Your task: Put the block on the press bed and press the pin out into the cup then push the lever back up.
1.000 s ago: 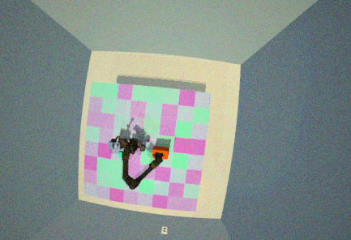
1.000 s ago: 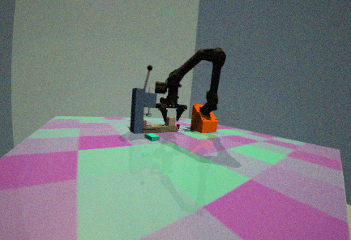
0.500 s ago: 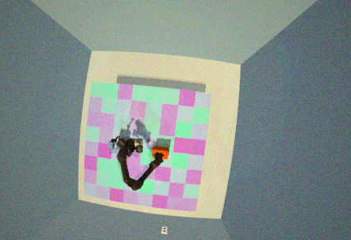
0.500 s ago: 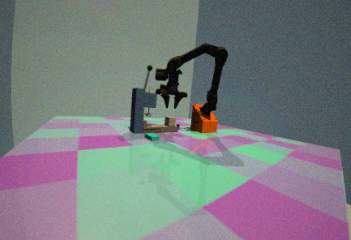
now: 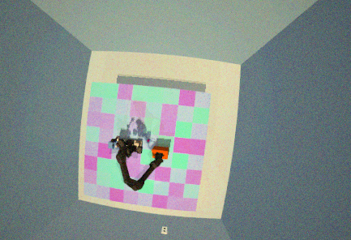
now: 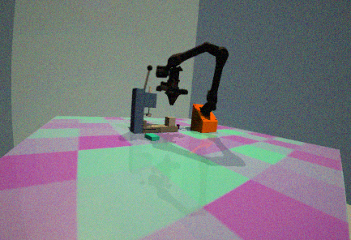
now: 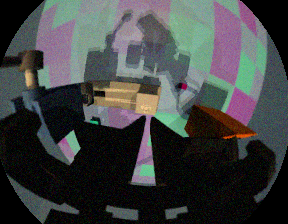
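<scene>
Looks like a small, pale tan block (image 5: pixel 138 145) (image 6: pixel 170 121) (image 7: pixel 147 103), boxy and square-cornered, with flat sides and crisp edges. Sits upright on the press bed (image 6: pixel 158 129) (image 7: pixel 115 95), at the end away from the upright blue-grey press frame (image 6: pixel 137 111), clear of the spot under the punch (image 6: pixel 148 114). Stands taller than the low tan bed, and matches closely in colour, only slightly lighter on top in the wrist view. Carries faint, roundish marks on that upper face, too grainy to read as a pin or a hole. Looks level, with no visible lean. Hangs above, apart from the block, with fingers narrow and drawn together at the tips, holding nothing: the black gripper (image 5: pixel 130 147) (image 6: pixel 171 103) (image 7: pixel 147 119). Points upward and slightly tilted, dark knob on top, in the case of the lever (image 6: pixel 147 78). Lies low beside the bed, flat and green: a small piece (image 6: pixel 151 137) (image 7: pixel 95 121).
</scene>
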You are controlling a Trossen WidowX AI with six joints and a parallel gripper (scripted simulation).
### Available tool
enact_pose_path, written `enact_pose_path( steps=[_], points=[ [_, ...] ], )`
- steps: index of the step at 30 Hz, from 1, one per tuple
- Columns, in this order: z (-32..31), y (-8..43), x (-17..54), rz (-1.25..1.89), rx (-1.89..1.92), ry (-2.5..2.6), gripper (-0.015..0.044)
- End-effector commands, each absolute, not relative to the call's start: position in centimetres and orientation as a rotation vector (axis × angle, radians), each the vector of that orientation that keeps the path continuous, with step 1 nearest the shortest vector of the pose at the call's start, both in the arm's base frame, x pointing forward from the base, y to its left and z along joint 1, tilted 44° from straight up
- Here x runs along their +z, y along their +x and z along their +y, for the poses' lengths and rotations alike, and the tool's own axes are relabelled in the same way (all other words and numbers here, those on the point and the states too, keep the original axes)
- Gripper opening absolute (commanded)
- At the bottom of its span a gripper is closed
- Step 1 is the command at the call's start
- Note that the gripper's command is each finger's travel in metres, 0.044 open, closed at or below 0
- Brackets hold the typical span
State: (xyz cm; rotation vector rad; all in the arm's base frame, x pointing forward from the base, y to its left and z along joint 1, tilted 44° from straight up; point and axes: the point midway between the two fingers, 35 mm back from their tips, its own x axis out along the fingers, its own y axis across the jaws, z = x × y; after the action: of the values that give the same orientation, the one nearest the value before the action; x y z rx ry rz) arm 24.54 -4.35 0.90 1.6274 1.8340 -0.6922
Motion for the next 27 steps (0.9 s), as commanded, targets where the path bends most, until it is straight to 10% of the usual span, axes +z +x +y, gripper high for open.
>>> enact_pose_path(
  steps=[1, 15, 27],
  points=[
    [-4.4, 24.6, 1.1, 1.830, -0.688, 1.619, 0.0030],
    [-5.2, 18.5, 0.8, 1.834, -0.668, 1.622, 0.0030],
    [-2.1, 18.6, -2.8, 1.211, 0.373, 0.849, 0.0030]
  ],
)
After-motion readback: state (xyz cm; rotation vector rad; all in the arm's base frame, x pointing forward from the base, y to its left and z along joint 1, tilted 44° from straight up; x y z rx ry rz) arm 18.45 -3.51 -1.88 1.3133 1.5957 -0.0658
